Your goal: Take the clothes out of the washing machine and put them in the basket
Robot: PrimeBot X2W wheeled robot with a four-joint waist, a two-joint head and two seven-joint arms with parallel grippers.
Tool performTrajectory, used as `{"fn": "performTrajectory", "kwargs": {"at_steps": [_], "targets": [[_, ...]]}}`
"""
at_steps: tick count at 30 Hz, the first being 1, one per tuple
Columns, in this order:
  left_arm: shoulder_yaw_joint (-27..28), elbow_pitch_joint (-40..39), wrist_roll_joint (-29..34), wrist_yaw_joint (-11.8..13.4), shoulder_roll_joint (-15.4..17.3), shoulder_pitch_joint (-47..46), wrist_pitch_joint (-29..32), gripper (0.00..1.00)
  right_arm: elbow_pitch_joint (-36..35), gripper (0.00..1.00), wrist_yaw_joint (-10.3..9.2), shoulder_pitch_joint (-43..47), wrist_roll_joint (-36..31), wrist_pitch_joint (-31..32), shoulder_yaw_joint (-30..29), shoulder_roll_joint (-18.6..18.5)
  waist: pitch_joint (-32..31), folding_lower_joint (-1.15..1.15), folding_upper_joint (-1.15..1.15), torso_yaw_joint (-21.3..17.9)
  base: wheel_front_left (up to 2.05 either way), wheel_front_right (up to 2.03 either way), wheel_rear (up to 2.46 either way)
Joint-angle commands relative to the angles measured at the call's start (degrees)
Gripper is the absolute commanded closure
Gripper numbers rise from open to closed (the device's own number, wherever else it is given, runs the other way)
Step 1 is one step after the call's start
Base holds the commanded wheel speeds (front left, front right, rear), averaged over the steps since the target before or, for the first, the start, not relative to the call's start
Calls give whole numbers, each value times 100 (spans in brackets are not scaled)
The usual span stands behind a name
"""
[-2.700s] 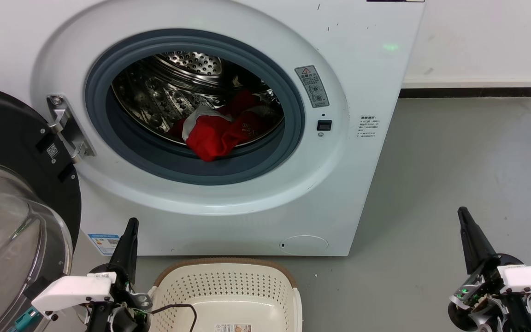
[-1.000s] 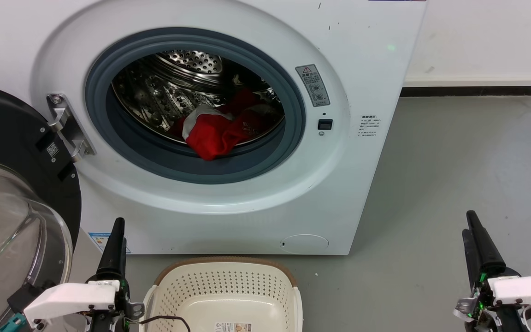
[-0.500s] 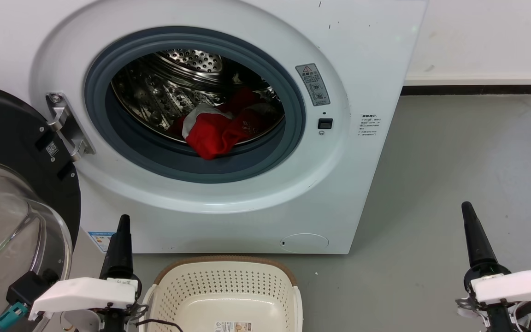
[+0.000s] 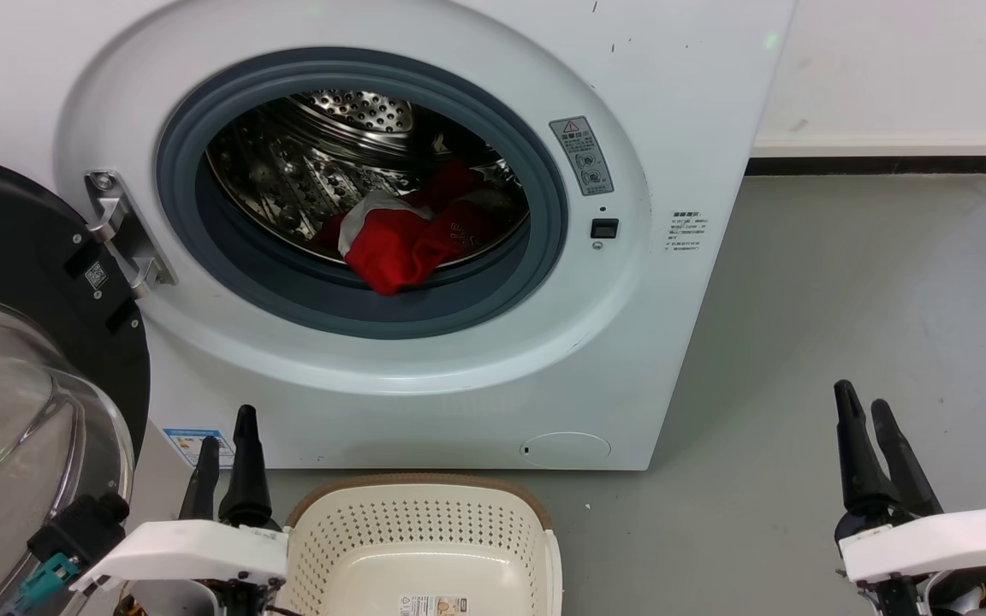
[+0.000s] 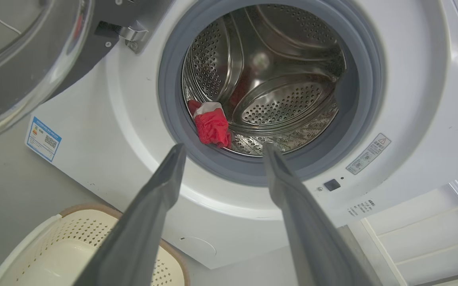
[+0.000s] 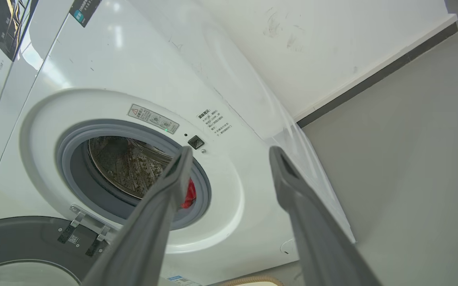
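The red and white clothes (image 4: 412, 239) lie bunched at the front lip of the washing machine (image 4: 459, 368) drum, partly over the grey gasket; they also show as clothes (image 5: 212, 125) and clothes (image 6: 188, 194). The cream basket (image 4: 420, 547) with a brown rim stands on the floor below the porthole, holding no garments; part of this basket (image 5: 54, 254) shows too. My left gripper (image 4: 226, 441) is open, low beside the basket's left. My right gripper (image 4: 863, 406) is open over the floor at the lower right. Both hold nothing.
The black-rimmed glass door (image 4: 22, 385) hangs open at the left, close to my left arm. Grey floor (image 4: 844, 299) stretches right of the machine to a white wall with a dark skirting (image 4: 878, 167).
Both grippers have opened: earlier each pair of fingers stood together, now they are spread apart. The clothes and basket have not moved.
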Motion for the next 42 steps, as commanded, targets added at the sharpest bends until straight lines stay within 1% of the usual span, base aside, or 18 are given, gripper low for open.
{"fn": "performTrajectory", "kwargs": {"at_steps": [1, 7, 16, 29, 42], "targets": [[-30, -110, 283, 48, 14, 0, -71, 0, -146, 0, 1, -8, -308, -75, 41, -1, 3, 0, 0, -1, 0, 0, 0], [-125, -129, 878, 130, 20, 42, -178, 0, -244, 0, 1, 63, -866, -181, 93, 0, 16, 0, 0, 0, 0, 0, 0], [-330, -180, 1631, 316, 136, 106, -327, 0, -355, 0, 1, 133, -1566, -333, 111, 1, 28, 0, 0, -4, 0, 0, 0], [-546, -280, 2398, 560, 243, 180, -524, 0, -542, 0, 0, 239, -2457, -530, 184, 3, 38, 0, 0, -2, 0, 0, 0], [-627, -341, 3018, 672, 269, 297, -687, 0, -678, 0, 0, 355, -3098, -698, 227, 5, 21, 0, 0, 3, 0, 0, 0]]}}
